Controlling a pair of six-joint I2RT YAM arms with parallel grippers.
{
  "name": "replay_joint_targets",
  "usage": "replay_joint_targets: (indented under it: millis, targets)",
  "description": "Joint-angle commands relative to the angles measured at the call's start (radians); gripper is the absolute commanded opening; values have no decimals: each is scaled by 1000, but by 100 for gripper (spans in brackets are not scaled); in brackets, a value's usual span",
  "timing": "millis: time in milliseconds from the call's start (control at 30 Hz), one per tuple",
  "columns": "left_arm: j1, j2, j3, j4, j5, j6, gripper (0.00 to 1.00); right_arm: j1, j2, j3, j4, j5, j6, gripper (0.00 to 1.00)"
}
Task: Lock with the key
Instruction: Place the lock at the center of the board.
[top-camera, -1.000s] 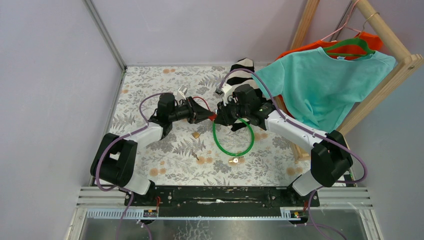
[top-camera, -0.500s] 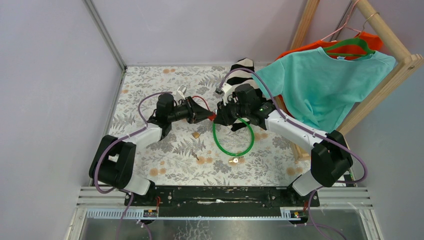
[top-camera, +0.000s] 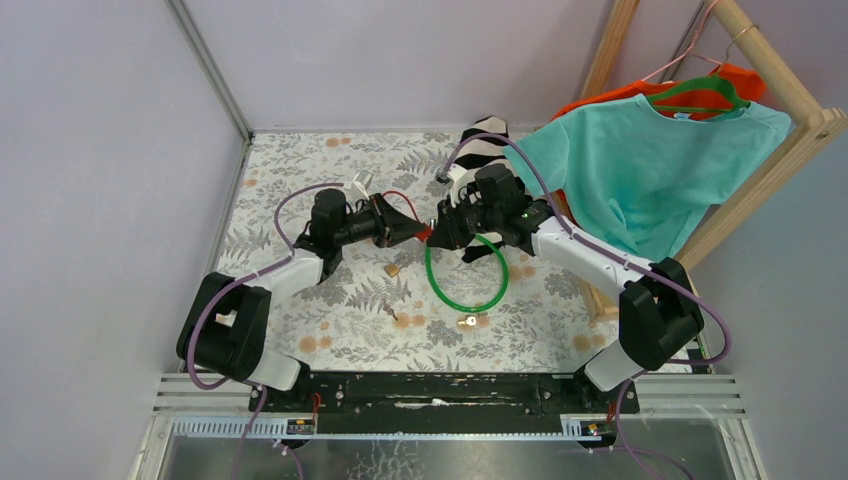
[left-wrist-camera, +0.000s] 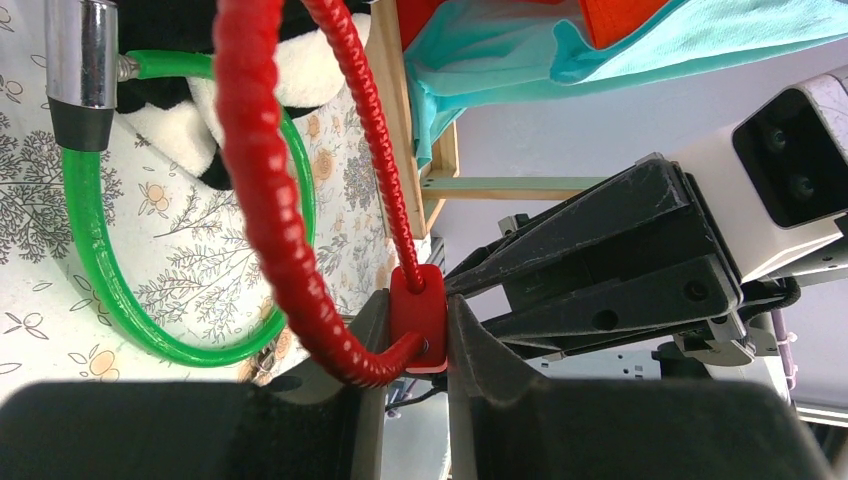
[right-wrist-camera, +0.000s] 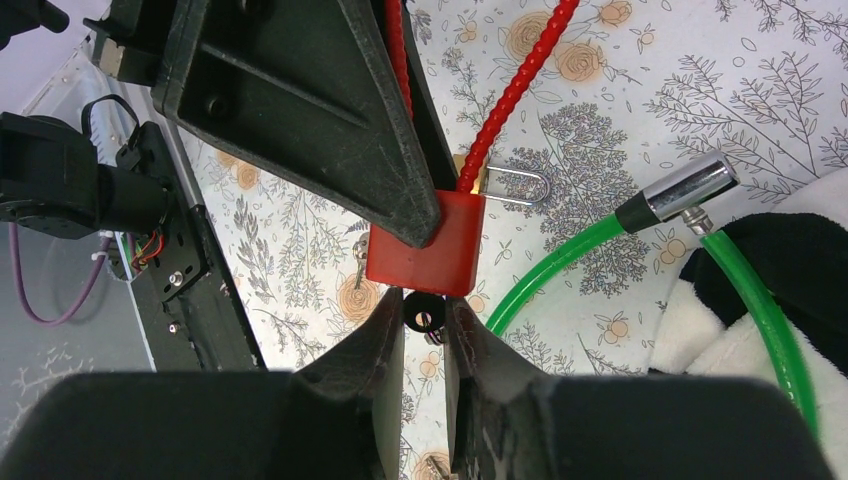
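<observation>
Left jaws, narrowly parted, clamp the red rectangular padlock (left-wrist-camera: 417, 318). Right jaws, nearly closed, pinch the small black-headed key (right-wrist-camera: 424, 316) just right of it, apparently aimed leftward.

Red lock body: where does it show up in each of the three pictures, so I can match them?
Top external: red lock body at centre, where the two arms' tips meet.
Left wrist: lower centre, pinched by the left gripper.
Right wrist: centre, just above the right gripper, which holds the key.
Shared landmark: the green cable loop, in all three.
</observation>
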Motion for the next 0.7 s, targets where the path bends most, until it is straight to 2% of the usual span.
replay_joint_targets:
  millis: [0,367,667]
  targets:
    - [-6,-26,1,93,3,6,0,-5,4,22,32,10,4,0]
    - [24,-32,19,96,-23,33,0,-5,-13,-91,84,14,13,0]
    - [56,-32,53,-17,-61,154,0,-5,-52,-161,129,-4,35,0]
